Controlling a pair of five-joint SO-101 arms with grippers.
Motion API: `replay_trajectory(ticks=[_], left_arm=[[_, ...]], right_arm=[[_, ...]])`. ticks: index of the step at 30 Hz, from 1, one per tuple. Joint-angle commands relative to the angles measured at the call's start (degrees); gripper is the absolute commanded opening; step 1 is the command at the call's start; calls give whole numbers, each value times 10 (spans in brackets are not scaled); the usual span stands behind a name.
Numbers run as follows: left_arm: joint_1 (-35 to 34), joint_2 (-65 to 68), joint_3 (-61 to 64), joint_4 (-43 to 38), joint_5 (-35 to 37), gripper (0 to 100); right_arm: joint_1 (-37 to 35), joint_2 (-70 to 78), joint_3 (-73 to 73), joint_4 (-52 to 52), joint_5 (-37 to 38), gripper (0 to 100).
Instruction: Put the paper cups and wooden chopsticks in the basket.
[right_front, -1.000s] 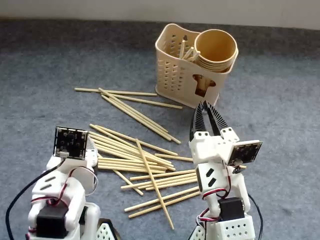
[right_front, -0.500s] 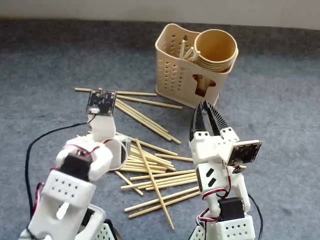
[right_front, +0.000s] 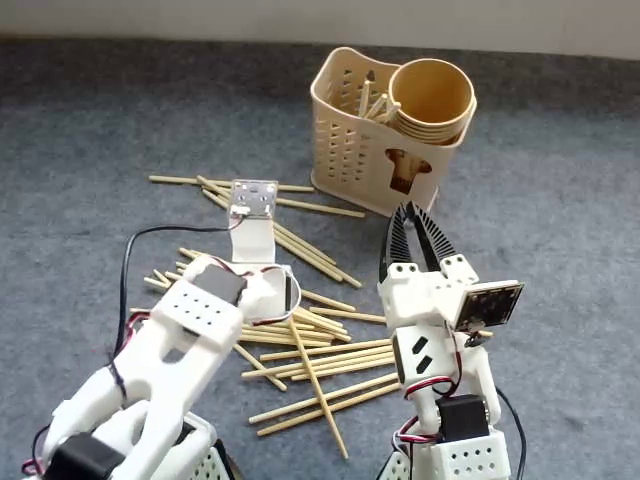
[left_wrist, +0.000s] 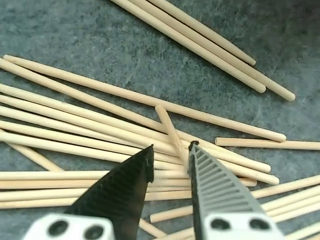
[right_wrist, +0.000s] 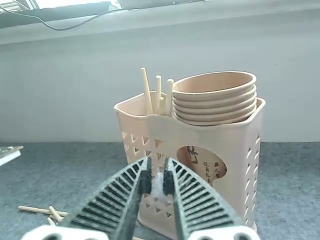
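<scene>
High view: the cream perforated plastic basket (right_front: 345, 150) already holds the stacked tan paper cups (right_front: 432, 95) and a few sticks. Most of the pale wooden chopsticks (right_front: 300, 350) lie scattered on the grey carpet (right_front: 100, 120) under the left arm.

Left wrist view: left gripper (left_wrist: 171, 147) is open and empty, straddling one slanted chopstick (left_wrist: 167, 125). This looks like the pickup step; next it should lower and close on that stick alone.

Right wrist view: right gripper (right_wrist: 156, 172) is nearly closed on nothing, facing the basket.

Overhead camera surveys the grey worktop (right_front: 80, 120); left wrist lens close over pale wooden chopsticks (left_wrist: 125, 94), right level with the cream perforated basket (right_wrist: 150, 130).
</scene>
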Motion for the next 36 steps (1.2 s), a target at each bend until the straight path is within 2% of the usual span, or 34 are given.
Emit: replay_trajectory(ticks=[1,7,13,18,20,30,36], left_arm=[[13,27,-29,-39,6,130],[30,80,-32,-87,6,130],[37,152,-77,-86,6,128],[36,196,-103,-86,3,9],[36,200,-104,-86,3,11],[35,99,-94,-18,3,5],[13,-2,-66,-13,2,5]], right_arm=[[6,-7,34,-2,6,52],[6,-7,33,-2,6,52],[6,-7,33,-2,6,52],[6,-7,33,-2,6,52],[6,-7,33,-2,6,52],[6,-7,31,-2,6,52],[6,-7,31,-2,6,52]])
